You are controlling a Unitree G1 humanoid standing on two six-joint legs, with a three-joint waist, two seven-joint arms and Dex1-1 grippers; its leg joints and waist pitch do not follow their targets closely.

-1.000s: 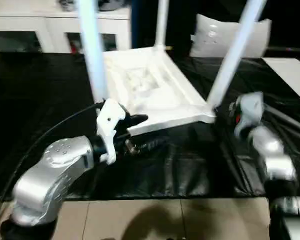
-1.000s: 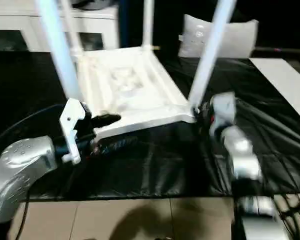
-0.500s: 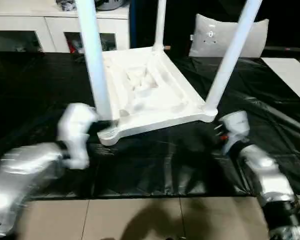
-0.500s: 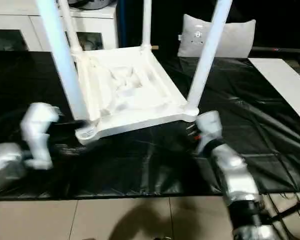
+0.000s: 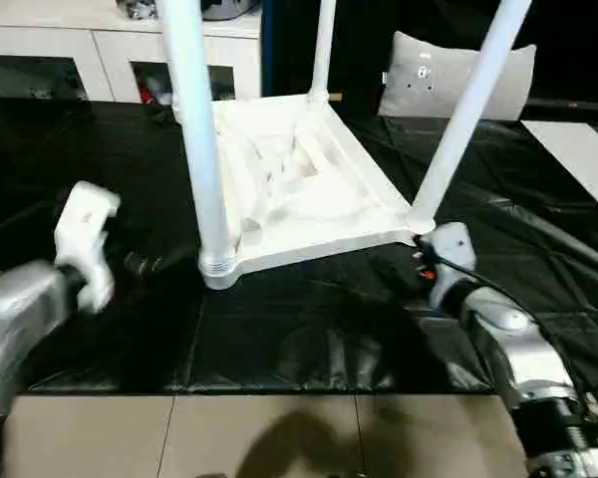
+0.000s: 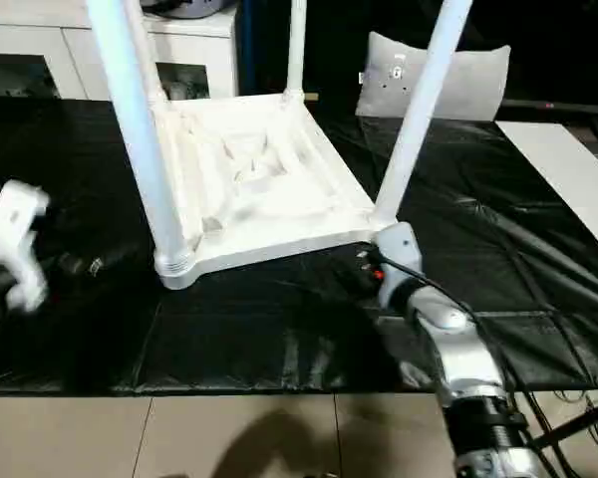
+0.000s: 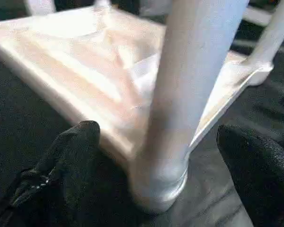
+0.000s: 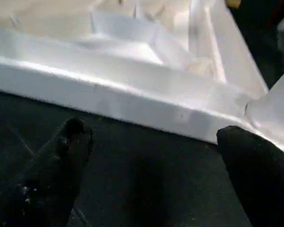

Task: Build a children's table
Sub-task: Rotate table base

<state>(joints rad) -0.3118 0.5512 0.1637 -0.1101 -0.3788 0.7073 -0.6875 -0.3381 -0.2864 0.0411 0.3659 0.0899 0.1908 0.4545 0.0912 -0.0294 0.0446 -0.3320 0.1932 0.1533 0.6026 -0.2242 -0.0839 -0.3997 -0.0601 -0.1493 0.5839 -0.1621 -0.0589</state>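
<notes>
The children's table lies upside down on the black work table (image 5: 279, 339), its ribbed white top (image 5: 309, 189) facing up. White legs stand in the sockets: a near-left leg (image 5: 201, 149), a near-right leg (image 5: 463, 110) and two far legs (image 5: 323, 45). My left gripper (image 6: 85, 265) is open, left of the near-left corner and apart from it. In the left wrist view the fingers (image 7: 71, 156) stand wide on either side of that leg (image 7: 180, 94) without touching it. My right gripper (image 5: 404, 274) is open just in front of the near-right corner, fingers (image 8: 66, 151) facing the top's side wall (image 8: 132, 99).
A white cabinet (image 5: 70, 50) stands behind the work table at the back left. A pale cushion (image 5: 448, 75) sits at the back right and a white panel (image 5: 578, 149) lies at the far right. Tiled floor (image 5: 279, 438) shows beyond the table's front edge.
My left gripper has drawn back to the left, away from the top's near-left corner. My right gripper has moved down and in, close to the near-right corner.
</notes>
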